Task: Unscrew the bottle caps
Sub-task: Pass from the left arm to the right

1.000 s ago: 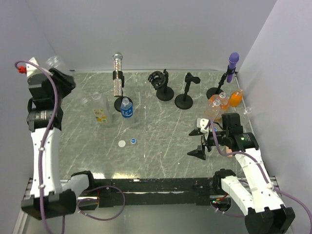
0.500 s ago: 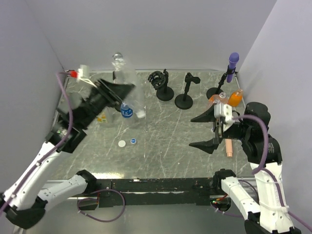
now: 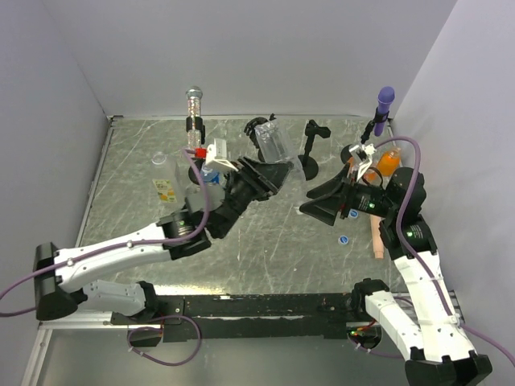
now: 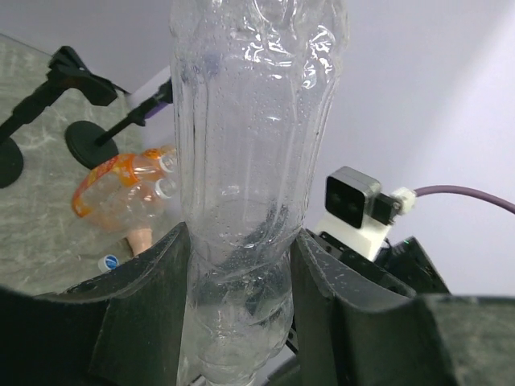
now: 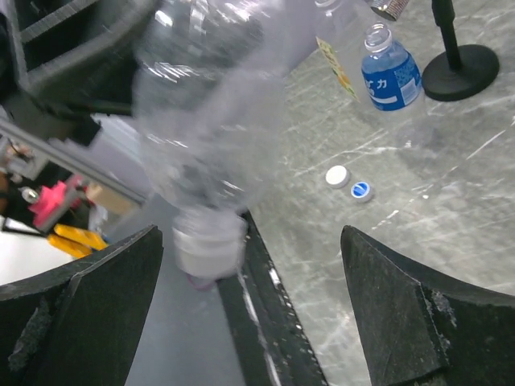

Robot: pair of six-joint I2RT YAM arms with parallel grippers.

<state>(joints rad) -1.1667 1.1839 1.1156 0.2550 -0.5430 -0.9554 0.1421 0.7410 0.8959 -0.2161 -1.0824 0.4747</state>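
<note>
The left gripper (image 3: 272, 168) is partly closed, its two fingers (image 4: 143, 299) clamped on the waist of a clear bottle (image 4: 251, 121) that it holds off the table (image 3: 273, 245), above the middle of it and near the black stand (image 3: 303, 166). The bottle is tipped towards the right arm. In the right wrist view its neck points down at the camera with a pale cap (image 5: 208, 244) on it. The right gripper (image 3: 309, 202) is spread wide and holds nothing. It faces the bottle's capped end, and the cap sits in the gap between its fingers (image 5: 90, 315). The bottle is blurred there, so I cannot tell whether either finger touches the cap; it looks clear of both. Behind the held bottle a blue-labelled bottle (image 5: 389, 77) stands upright on the table, with a white cap (image 5: 337, 175) and a blue cap (image 5: 360, 190) lying loose just beside each other in front of it. A second blue cap (image 3: 344, 239) lies on the table under the right arm. Two orange bottles (image 3: 388, 162) sit close together at the far right, near the purple microphone (image 3: 385, 98). A yellow-labelled bottle (image 3: 166, 188) stands on the left side, near the silver microphone (image 3: 193, 104).
</note>
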